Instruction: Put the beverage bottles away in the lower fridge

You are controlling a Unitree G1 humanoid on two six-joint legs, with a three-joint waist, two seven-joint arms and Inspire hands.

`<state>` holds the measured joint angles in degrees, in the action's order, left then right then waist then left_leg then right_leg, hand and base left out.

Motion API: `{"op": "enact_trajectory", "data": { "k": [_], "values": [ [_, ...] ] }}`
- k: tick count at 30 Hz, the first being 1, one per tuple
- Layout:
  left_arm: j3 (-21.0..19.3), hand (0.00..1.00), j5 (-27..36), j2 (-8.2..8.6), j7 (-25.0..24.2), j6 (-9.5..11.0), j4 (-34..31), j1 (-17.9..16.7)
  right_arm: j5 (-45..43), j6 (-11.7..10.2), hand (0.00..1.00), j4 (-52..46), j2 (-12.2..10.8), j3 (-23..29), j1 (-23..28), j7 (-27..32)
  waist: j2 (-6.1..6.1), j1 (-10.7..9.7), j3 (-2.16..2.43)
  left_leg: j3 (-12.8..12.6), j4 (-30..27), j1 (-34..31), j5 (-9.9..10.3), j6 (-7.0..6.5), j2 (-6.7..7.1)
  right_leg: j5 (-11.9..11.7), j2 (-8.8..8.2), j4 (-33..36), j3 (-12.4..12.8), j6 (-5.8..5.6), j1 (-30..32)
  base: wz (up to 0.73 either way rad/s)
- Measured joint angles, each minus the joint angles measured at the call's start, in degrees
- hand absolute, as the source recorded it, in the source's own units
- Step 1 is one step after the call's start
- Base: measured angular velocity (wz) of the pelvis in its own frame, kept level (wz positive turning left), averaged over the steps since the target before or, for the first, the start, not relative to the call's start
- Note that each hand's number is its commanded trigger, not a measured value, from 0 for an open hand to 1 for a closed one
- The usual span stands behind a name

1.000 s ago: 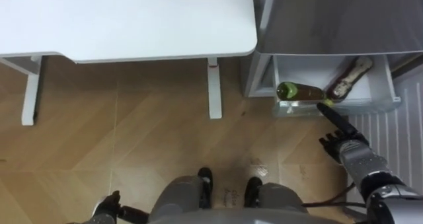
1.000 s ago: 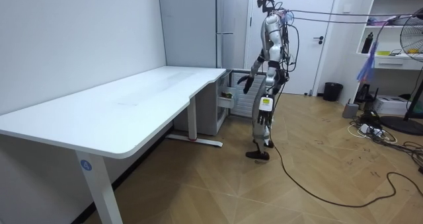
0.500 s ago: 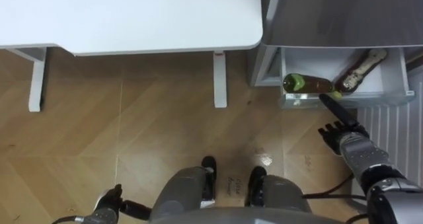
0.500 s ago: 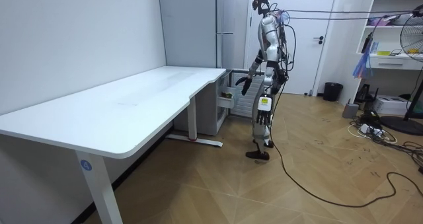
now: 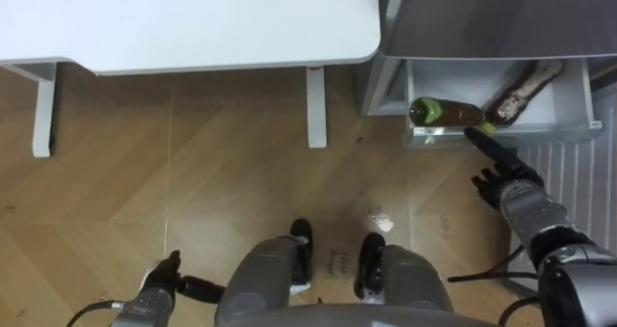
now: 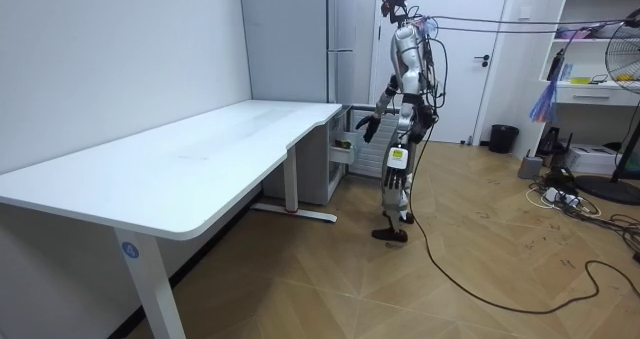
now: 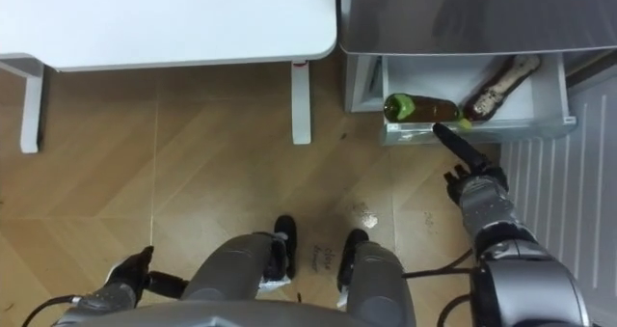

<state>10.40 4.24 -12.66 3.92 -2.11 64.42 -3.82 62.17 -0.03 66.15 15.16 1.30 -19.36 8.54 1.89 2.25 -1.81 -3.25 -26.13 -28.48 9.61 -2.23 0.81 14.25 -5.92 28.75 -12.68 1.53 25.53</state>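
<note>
Right hand (image 5: 509,184) released, holding nothing, fingers (image 5: 492,151) straight, tip at the front wall of the open fridge drawer (image 5: 453,76); just beyond, inside, bottle (image 5: 448,114) on its side, long axis crosswise to the reach; second bottle (image 5: 521,88) slanted behind. Left hand (image 5: 159,286) low, well apart, open and empty.

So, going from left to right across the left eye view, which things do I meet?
Outer table leg → left hand → inner table leg → green bottle → brown bottle. I leave out the right hand, because it overlaps the bottles sideways.
</note>
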Motion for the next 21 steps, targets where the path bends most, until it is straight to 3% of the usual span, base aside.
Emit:
{"op": "enact_trajectory", "data": {
  "k": [6,11,16,21],
  "values": [
    [0.6,0.00,0.1,-0.16,0.0,-0.2,0.0,-0.9,-5.5,-0.5,0.00,-0.7,1.2,-1.5,-1.6,-1.1,0.03,1.6,0.02,0.1,-0.3,0.0,0.0,0.00,-0.11,-0.1,-0.02,0.2,-0.3,0.09,-0.1,0.00],
    [2.9,0.00,0.0,-0.25,-1.7,-0.9,0.0,-0.9,-11.0,-0.5,0.00,-2.8,0.7,-5.1,-1.6,-4.5,0.09,2.7,0.06,0.3,-0.6,0.2,0.0,0.02,-0.15,-0.1,-0.03,0.2,-0.8,0.10,-0.7,0.04],
    [3.4,0.00,0.0,-0.25,-3.4,-2.6,0.0,-1.0,-13.2,0.1,0.00,-2.9,0.4,-6.9,-1.6,-7.5,0.10,3.0,0.06,0.5,-0.8,0.2,0.0,0.02,-0.14,-0.1,-0.05,0.2,-1.0,0.11,-0.9,0.03],
    [3.5,0.00,0.1,-0.28,-4.3,-2.8,0.0,-0.9,-13.2,0.2,0.00,-2.9,0.2,-7.5,-1.6,-9.4,0.11,3.0,0.06,0.9,-1.2,-0.2,0.0,0.02,-0.18,-0.1,-0.04,0.1,-1.5,0.17,-0.9,0.03]
  ]
}}
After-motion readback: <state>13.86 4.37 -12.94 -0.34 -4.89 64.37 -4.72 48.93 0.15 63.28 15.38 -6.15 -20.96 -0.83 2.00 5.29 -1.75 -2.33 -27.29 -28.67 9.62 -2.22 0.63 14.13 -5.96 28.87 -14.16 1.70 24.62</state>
